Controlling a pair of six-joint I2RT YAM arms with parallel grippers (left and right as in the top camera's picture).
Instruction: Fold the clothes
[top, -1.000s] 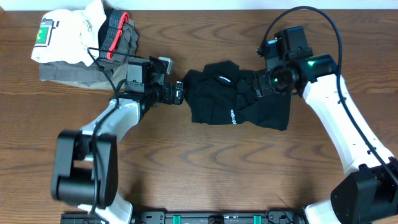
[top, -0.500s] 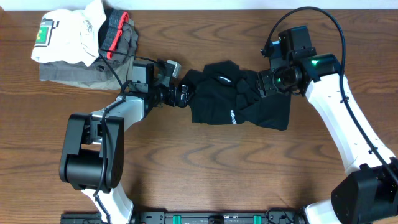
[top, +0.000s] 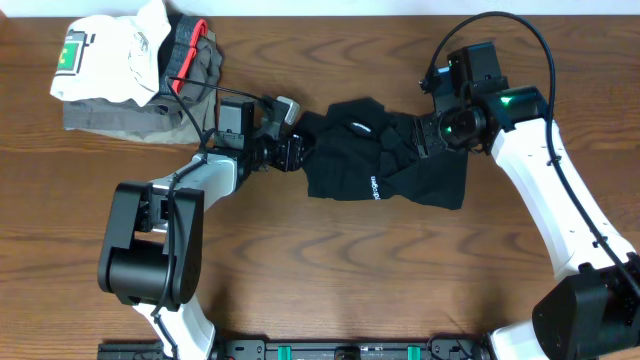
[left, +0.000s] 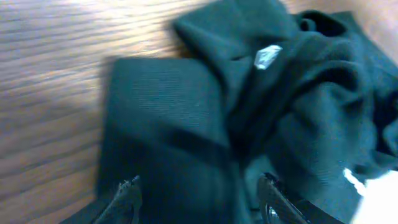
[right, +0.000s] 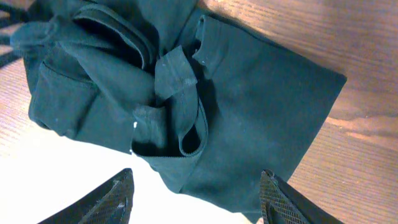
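Observation:
The black garment (top: 385, 165) lies crumpled in the middle of the table, with white lettering (top: 372, 187) near its front edge. My left gripper (top: 291, 150) is at its left edge. In the left wrist view the left gripper (left: 200, 198) is open, with black fabric (left: 168, 124) between the fingers and a small white tag (left: 268, 56) further on. My right gripper (top: 426, 136) is over the garment's upper right part. In the right wrist view the right gripper (right: 199, 198) is open wide and empty, above the bunched fabric (right: 186, 93).
A pile sits at the back left: a white garment with a green patch (top: 105, 55) on folded grey garments with red trim (top: 192, 55). Bare wooden table (top: 330, 270) lies in front of the garment.
My left gripper has moved right, from just off the garment's left edge onto it. The right arm has shifted only slightly. The garment has barely moved.

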